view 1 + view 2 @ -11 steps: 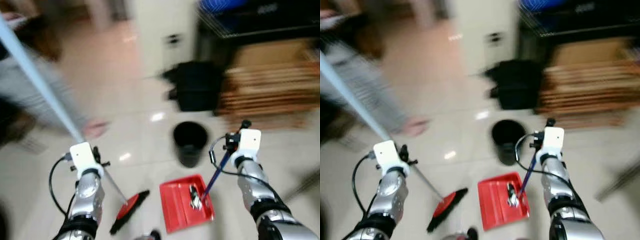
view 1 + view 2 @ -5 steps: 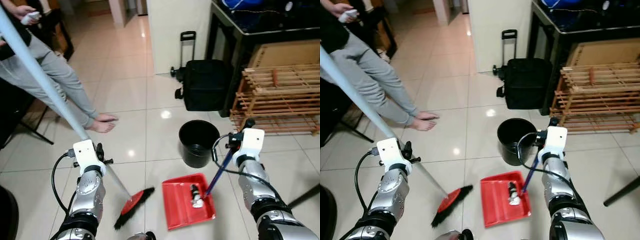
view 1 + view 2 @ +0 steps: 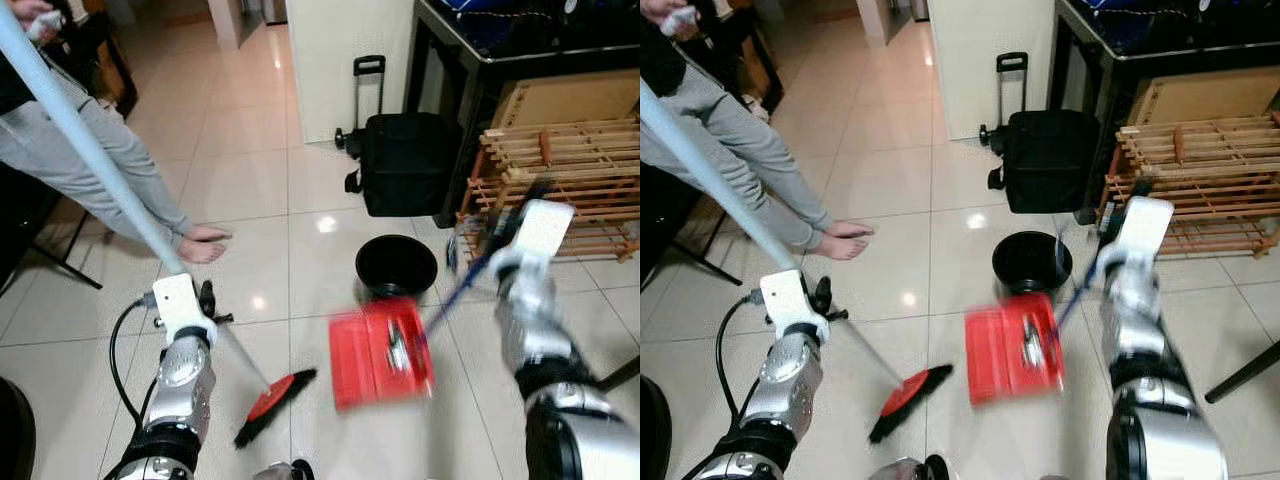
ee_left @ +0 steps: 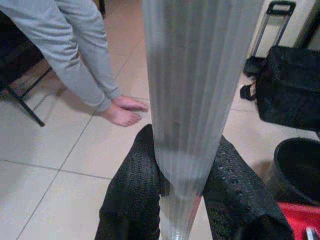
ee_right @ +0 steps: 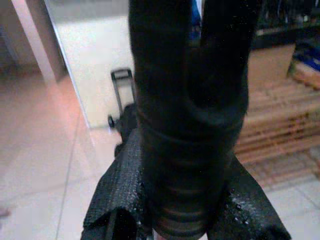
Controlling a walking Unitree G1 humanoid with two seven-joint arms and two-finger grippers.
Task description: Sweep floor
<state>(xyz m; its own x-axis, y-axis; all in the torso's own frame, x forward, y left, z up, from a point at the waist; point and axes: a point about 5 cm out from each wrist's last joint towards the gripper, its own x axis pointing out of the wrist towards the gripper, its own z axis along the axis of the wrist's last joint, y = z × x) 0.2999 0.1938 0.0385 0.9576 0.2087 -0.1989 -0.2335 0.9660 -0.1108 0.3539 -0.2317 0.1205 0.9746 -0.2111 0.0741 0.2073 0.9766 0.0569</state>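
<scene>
A red dustpan (image 3: 380, 352) with bits of litter (image 3: 396, 345) in it hangs tilted above the tiled floor, just in front of a black bucket (image 3: 396, 268). My right gripper (image 3: 503, 232) is shut on the dustpan's long blue and black handle (image 3: 455, 295), which shows as a thick black shaft (image 5: 190, 125) between its fingers (image 5: 117, 205). At the left, my left gripper (image 3: 205, 300) is shut on the pale ribbed broom handle (image 4: 185, 100). The broom's red head with black bristles (image 3: 275, 405) rests on the floor left of the dustpan.
A person in grey trousers (image 3: 100, 170) sits barefoot (image 3: 205, 242) at the left. A black trolley bag (image 3: 405, 160) stands behind the bucket, a wooden rack (image 3: 565, 170) at the right under a dark table. A dark slanted leg (image 3: 620, 372) crosses the right edge.
My right arm has lifted the dustpan off the floor and moved it toward the bucket, tilting it. The broom and left arm stay nearly where they were.
</scene>
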